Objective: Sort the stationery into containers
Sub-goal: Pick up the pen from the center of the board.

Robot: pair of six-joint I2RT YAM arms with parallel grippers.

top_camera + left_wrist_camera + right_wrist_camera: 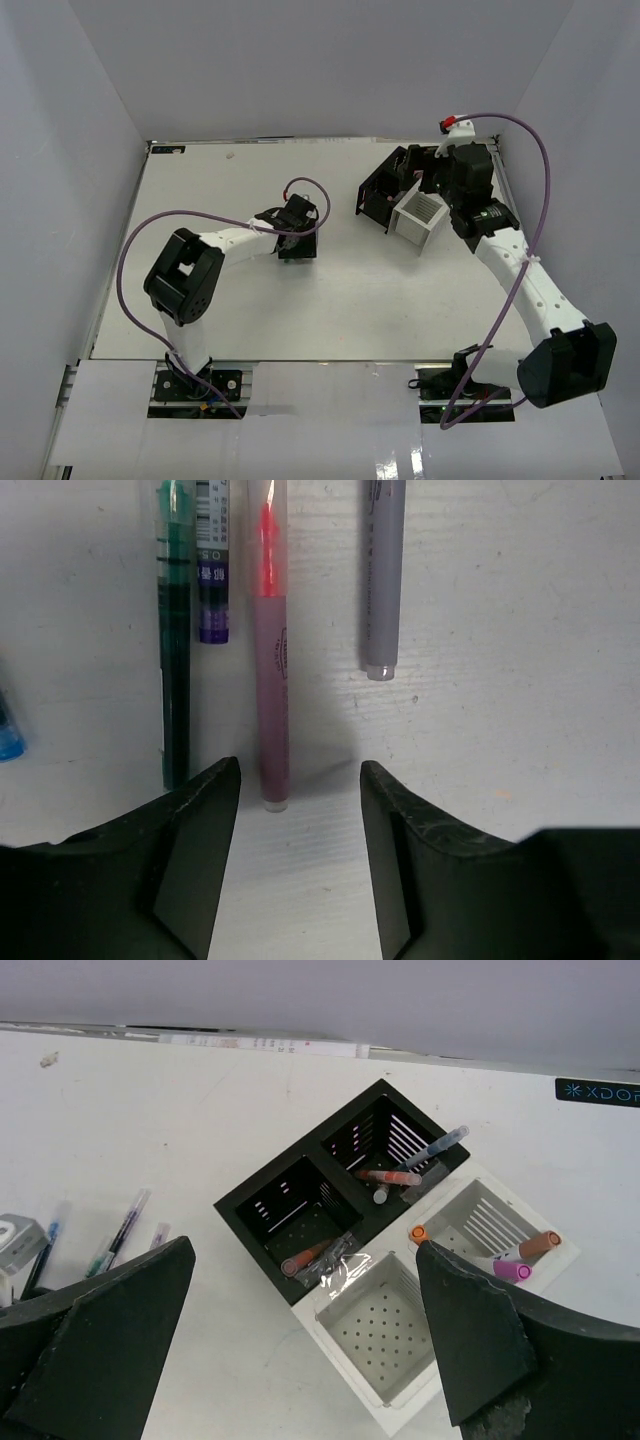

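Straddling the near end of the red pen [272,700], our left fingers [222,790] stand open and hold nothing. Closing here could clip the green pen [176,680] just beside it, or roll the barrel away. Our right fingers [150,1310] hang wide open, empty, above the black box [250,1250] and white box [340,1350], both holding pens. White desk [500,680], pale walls [300,60] around

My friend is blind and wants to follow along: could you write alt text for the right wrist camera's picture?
A black box and a white box sit touching on a white table, a few pens in each, the white box's near compartment empty. Loose pens lie at left, and the two dark fingers stand open in the bottom corners.
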